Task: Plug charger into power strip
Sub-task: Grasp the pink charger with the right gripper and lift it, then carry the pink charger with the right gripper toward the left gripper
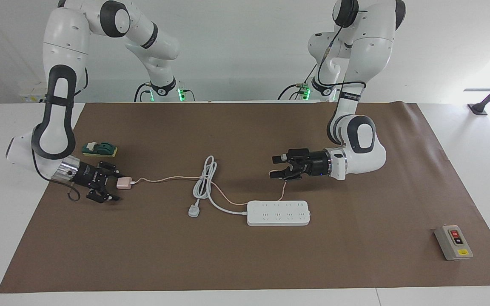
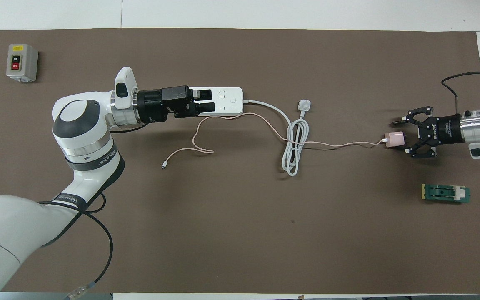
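Brown paper covers the white worktop, and a plain pale wall stands at the robots' edge.

From the facing view, the charger lies flat on the paper near the edge at the right arm's end. The right end effector is low at it. Its fingers are apart, one on each side of the pink cube, and I see no finger pressed on it. A small green block lies nearer to the robots than the charger. The thin pink cable runs from the charger toward the middle of the worktop. There it crosses the thick white cord of the power strip. The left end effector hovers released, fingers wide, and holds nothing. A grey switch box sits toward the corner at the left arm's end, away from the robots.

From the overhead view, the left end effector covers one end of the power strip – released also here. The free end of the cable lies on the paper, nearer to the robots than the strip. The charger points its prongs toward the right end effector, whose fingers are on both sides of it with small gaps. The green block and the switch box are well apart – each at its own end.
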Robot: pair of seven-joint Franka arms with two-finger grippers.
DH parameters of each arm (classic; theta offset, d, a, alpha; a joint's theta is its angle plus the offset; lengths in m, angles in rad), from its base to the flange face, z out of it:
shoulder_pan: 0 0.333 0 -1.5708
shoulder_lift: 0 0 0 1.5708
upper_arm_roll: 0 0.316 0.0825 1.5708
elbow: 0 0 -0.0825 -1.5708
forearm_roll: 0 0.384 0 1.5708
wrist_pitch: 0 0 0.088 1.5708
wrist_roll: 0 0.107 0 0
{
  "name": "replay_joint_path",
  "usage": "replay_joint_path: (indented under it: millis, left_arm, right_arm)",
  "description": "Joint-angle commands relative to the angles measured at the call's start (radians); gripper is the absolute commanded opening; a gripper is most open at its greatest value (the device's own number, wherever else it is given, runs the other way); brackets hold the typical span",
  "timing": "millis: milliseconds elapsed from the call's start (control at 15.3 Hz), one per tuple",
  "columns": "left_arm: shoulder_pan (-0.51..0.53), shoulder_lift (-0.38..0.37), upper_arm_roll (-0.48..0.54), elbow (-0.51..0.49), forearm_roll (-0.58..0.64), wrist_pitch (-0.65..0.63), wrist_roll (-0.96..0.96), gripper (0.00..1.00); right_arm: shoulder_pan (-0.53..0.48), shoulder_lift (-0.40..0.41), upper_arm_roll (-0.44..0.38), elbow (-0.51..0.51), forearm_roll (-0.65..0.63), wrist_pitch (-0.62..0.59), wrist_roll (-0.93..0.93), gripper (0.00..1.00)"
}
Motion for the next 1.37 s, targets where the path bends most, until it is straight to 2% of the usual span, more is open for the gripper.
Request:
replay_joint_path:
  millis: [0, 131, 196, 458, 654, 981, 1308]
  left_arm:
    - [0.004, 0.01, 0.004, 0.002, -0.013, -0.024, 0.026, 1.0]
    - [0.007, 0.012, 0.005, 0.002, -0.011, -0.047, 0.028, 1.0]
    - [0.009, 0.012, 0.005, 0.002, -0.011, -0.047, 0.028, 1.0]
    - [0.007, 0.014, 0.005, 0.003, -0.011, -0.046, 0.031, 1.0]
    - [0.013, 0.012, 0.005, 0.005, -0.01, -0.047, 0.031, 1.0]
    - [0.017, 0.012, 0.005, 0.005, -0.01, -0.052, 0.031, 1.0]
    - [0.015, 0.012, 0.005, 0.005, -0.008, -0.052, 0.033, 1.0]
  right_arm:
    - [0.001, -0.008, 0.011, -0.028, 0.025, 0.022, -0.035, 0.41]
    - [0.001, -0.01, 0.011, -0.033, 0.026, 0.022, -0.085, 0.05]
    - [-0.001, -0.01, 0.011, -0.036, 0.026, 0.022, -0.096, 0.0]
    - [0.001, -0.012, 0.012, -0.028, 0.025, 0.013, -0.092, 0.0]
    - [0.008, -0.018, 0.032, 0.03, 0.023, -0.064, -0.023, 0.0]
    - [0.131, -0.051, 0.043, 0.139, 0.026, -0.131, 0.215, 0.0]
    - [0.279, -0.111, 0.042, 0.156, 0.1, -0.112, 0.327, 0.0]
